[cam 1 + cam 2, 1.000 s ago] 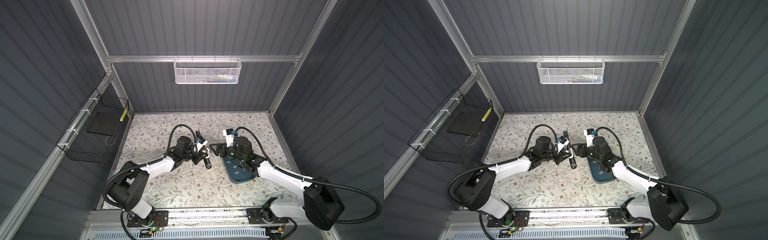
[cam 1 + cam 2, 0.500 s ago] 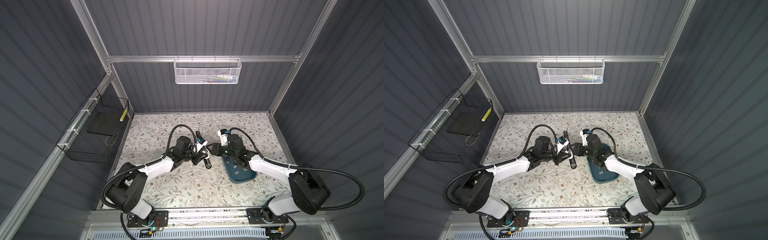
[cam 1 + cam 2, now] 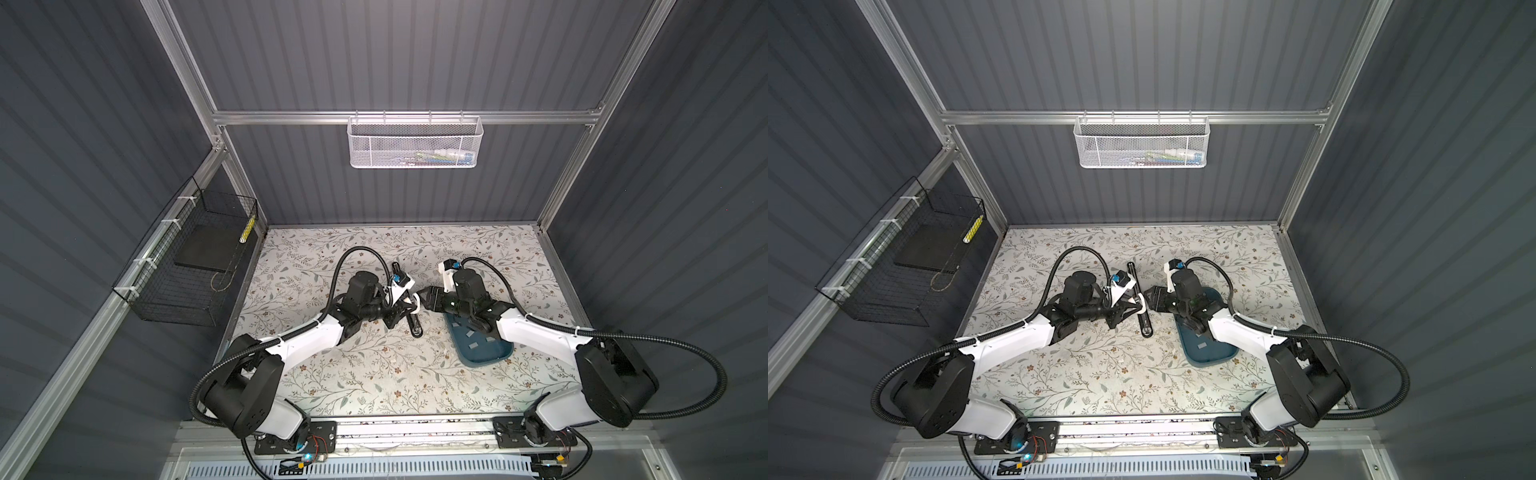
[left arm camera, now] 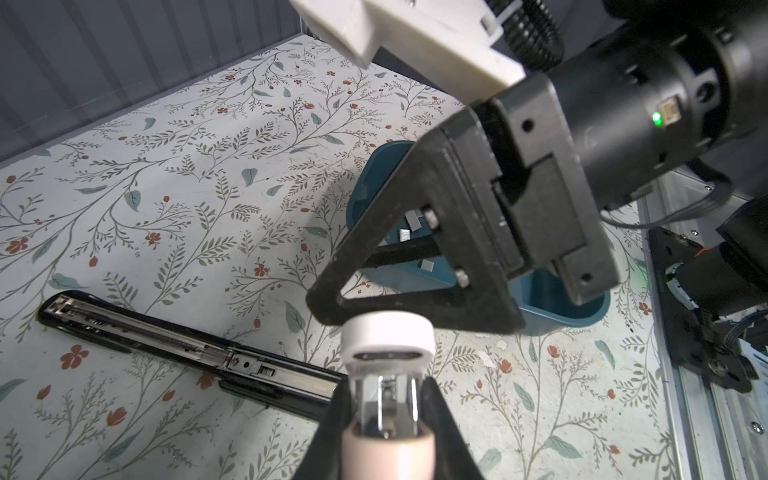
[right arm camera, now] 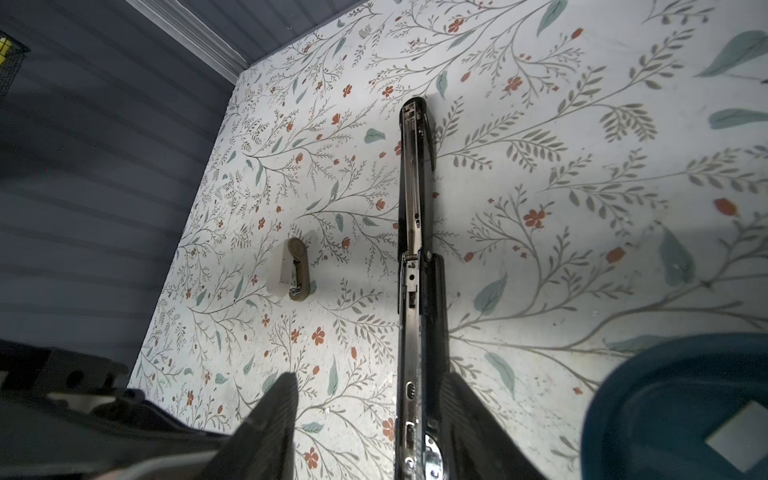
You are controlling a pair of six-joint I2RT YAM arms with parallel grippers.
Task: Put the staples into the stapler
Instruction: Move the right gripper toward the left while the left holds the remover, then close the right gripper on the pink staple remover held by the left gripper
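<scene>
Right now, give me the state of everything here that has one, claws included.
Left claw: shut on the small pink stapler.
Right claw: open, empty.
Long black stapler: swung open flat, magazine rail exposed.
Blue tray: holding loose staples.
Small beige stapler: lying free, ungripped.

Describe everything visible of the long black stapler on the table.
The long black stapler lies swung fully open, flat on the floral table, between the two arms. Black casing, shiny metal staple channel facing up. Nothing visibly grips it; the blue tray sits beside it, apart.
</scene>
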